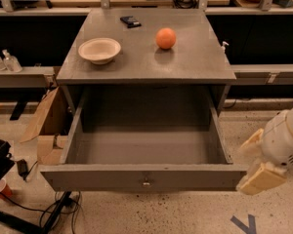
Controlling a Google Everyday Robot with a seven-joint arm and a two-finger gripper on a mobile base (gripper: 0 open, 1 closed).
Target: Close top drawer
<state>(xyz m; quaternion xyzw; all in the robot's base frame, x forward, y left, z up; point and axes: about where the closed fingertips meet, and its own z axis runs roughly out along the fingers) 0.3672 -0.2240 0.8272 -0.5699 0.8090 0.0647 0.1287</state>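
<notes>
nearest the camera, the top drawer (112, 177) stands pulled fully out of the bench (185, 65), its grey front panel running left to right across the lower part of the view with 1 small metal knob (146, 181) at its middle. the claw (256, 165) hangs at the right edge of the view, just beside the right end of that front panel and at about its height. whether it touches the corner is not clear, but it is partly spread. it holds nothing that can be seen.

the relation that matters: the drawer lies to the left of the claw, while its line of travel runs away from the camera, into the bench. so the claw sits off the end of the panel rather than in front of it. in my judgement it needs to come around to the near face, ideally toward the knob, before a push straight back would send the drawer in squarely; a push at the far right corner might skew it.

beyond the front, the drawer's box is open and bare. farther back, on the bench top, sit a pale bowl (99, 50), an orange ball (166, 38) and a small black object (131, 21).
</notes>
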